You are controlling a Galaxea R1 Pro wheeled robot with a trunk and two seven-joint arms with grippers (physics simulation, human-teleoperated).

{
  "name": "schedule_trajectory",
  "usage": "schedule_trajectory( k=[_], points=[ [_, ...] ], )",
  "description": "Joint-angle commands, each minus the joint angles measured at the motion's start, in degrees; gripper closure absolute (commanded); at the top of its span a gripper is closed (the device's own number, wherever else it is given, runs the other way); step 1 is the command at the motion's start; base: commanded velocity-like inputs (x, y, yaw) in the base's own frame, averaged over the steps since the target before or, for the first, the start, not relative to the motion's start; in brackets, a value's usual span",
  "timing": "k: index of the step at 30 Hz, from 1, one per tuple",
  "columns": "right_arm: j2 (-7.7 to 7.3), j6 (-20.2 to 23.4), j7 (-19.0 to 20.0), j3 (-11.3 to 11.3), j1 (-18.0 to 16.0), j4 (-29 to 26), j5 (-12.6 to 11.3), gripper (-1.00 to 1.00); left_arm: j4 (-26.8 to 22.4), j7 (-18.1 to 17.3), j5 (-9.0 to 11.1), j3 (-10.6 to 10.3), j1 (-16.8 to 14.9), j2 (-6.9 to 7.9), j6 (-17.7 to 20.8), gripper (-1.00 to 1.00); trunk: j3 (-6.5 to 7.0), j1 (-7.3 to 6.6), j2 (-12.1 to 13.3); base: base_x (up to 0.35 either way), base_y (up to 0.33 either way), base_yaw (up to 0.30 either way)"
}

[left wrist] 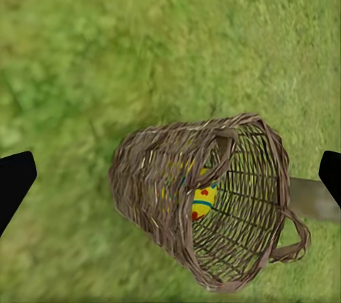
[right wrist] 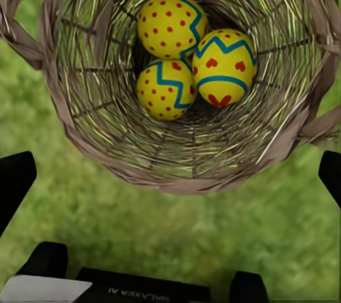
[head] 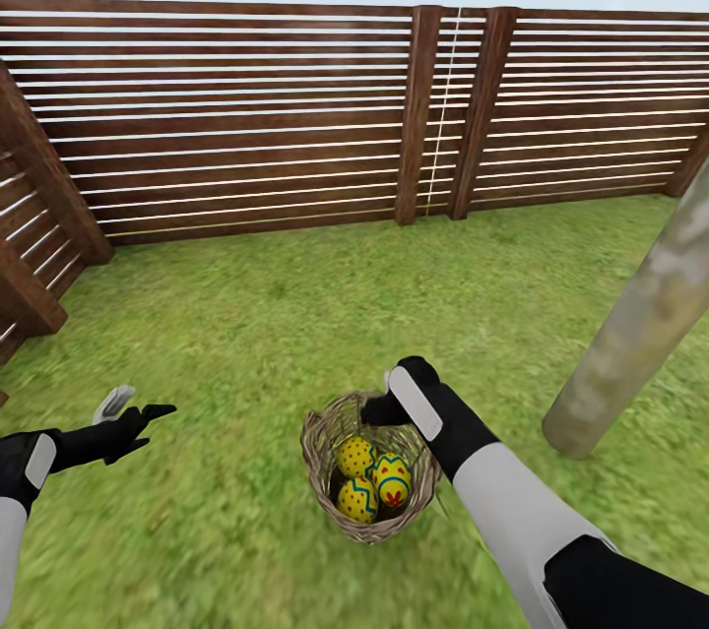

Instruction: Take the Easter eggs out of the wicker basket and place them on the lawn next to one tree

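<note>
So far, none of the task is complete: all three Easter eggs (head: 370, 479) lie clustered together at the bottom of the wicker basket (head: 325, 471), which stands on the lawn (head: 295, 314) at 6 o'clock in the head view. Your right gripper (head: 386, 395) hangs over the basket's far rim at about 12 o'clock from the eggs; its wrist camera looks straight down into the basket, and the dark fingertips (right wrist: 14, 178) at either edge of that picture stand wide apart with nothing held. Your left gripper (head: 133, 408) hovers over bare grass at 9 o'clock from the basket, fingers spread and empty. A pale grey-beige tree trunk (head: 635, 324) rises at 3 o'clock, near the basket, with the slatted wooden fence (head: 246, 117) behind. Remaining, by this evidence: lift out each egg and set all three beside that trunk.
</note>
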Motion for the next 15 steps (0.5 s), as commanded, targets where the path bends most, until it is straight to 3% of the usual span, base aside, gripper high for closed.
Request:
schedule_trajectory(
  k=[1,15],
  points=[
    [0.0,0.1,-0.6,0.2,0.0,0.5,-0.5,-1.0,0.0,-0.2,-0.2,0.3,-0.1,-0.01,0.4,-1.0,-0.05,0.0,0.0,0.002,-0.001,0.001],
    [0.0,0.1,-0.5,0.9,0.0,3.1,-0.5,-1.0,0.0,-0.3,-0.3,0.3,-0.1,0.05,0.4,-1.0,-0.05,0.0,0.0,0.003,0.009,0.0]
  ],
)
